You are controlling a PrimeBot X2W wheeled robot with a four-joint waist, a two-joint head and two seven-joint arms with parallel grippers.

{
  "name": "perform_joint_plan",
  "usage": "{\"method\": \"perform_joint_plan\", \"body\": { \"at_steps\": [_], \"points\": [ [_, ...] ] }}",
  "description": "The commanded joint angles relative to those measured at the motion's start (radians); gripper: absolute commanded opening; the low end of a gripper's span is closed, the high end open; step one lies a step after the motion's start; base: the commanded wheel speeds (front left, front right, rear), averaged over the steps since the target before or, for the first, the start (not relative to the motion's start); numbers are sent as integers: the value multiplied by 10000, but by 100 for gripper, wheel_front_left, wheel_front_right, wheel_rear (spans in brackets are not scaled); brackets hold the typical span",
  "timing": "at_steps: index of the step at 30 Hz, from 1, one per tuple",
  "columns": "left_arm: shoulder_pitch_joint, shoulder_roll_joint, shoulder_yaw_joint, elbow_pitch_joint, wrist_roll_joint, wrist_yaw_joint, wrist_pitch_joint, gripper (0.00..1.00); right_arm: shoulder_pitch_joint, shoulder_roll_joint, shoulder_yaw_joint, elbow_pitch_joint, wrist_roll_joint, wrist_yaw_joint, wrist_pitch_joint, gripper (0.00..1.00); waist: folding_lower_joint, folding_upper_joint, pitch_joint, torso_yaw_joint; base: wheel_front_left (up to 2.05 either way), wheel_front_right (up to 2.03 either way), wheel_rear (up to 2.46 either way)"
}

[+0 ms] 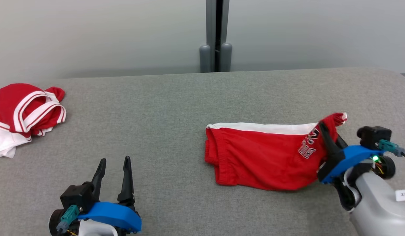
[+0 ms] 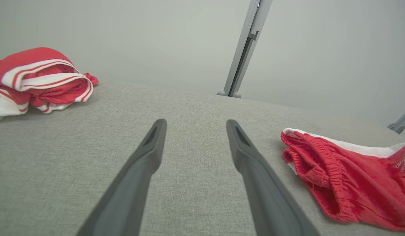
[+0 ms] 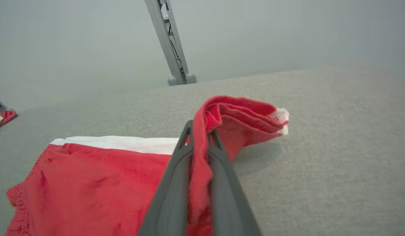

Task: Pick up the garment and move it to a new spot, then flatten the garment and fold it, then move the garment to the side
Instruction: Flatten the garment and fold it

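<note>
From the head view, the red shorts [image 1: 264, 157] lie on the right half of the grey worktop [image 1: 169, 105]. They are mostly flat, with the elastic waistband end toward the middle, a white strip along the far edge and pale lettering near the right end. My right tool [image 1: 327, 131] is clamped onto that right end. In the right wrist view its two dark fingers [image 3: 169, 196] are pinched together with a fold of red cloth between them. The corner beyond the tips is bunched and raised off the surface (a bit of white shows at its tip). My left tool [image 1: 114, 159] sits at the near left, spread wide with nothing between its fingers, well apart from the shorts. A second red-and-white garment [image 1: 22, 111] is heaped at the far left edge. A grey post [image 1: 216, 36] stands behind the worktop.
</note>
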Motion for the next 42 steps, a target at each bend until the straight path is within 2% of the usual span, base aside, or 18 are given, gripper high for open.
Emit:
{"method": "perform_joint_plan", "body": {
  "at_steps": [1,8,17,22,25,26,28,29,36,42],
  "points": [
    [-80,-22,33,-1,102,7,-50,100,-245,249,18,-187,-157,1,-33,0,0,0,20,148,0,0,0],
    [-74,-206,52,58,200,-89,-67,100,-977,1621,883,-275,-691,1,431,0,0,0,35,832,0,0,0],
    [-60,-309,232,140,271,-156,-80,100,-729,2068,2299,391,-951,1,1313,0,0,0,148,1411,0,0,0],
    [142,-372,367,183,358,-195,-84,100,-653,2021,2940,537,-1150,1,1382,0,0,0,94,1337,0,0,0],
    [152,-440,402,170,434,-266,-86,100,-542,2083,3555,425,-1202,1,1420,0,0,0,24,1064,0,0,0],
    [152,-456,396,174,438,-275,-85,100,-545,2086,3644,384,-1221,1,1353,3,0,0,13,1011,0,0,0],
    [170,-480,385,197,474,-293,-85,100,-474,2104,3810,337,-1206,1,1266,39,0,0,-12,907,0,0,0],
    [184,-490,375,212,494,-311,-85,100,-427,2119,3901,285,-1181,1,1214,100,0,0,-26,859,0,0,0],
    [258,-542,323,327,521,-391,-86,100,-208,2018,4514,-191,-957,1,775,100,0,0,-139,683,0,0,0],
    [350,-564,268,433,547,-418,-86,100,-116,1667,4114,-553,-801,1,233,100,0,0,-321,704,0,0,0]
  ]
}}
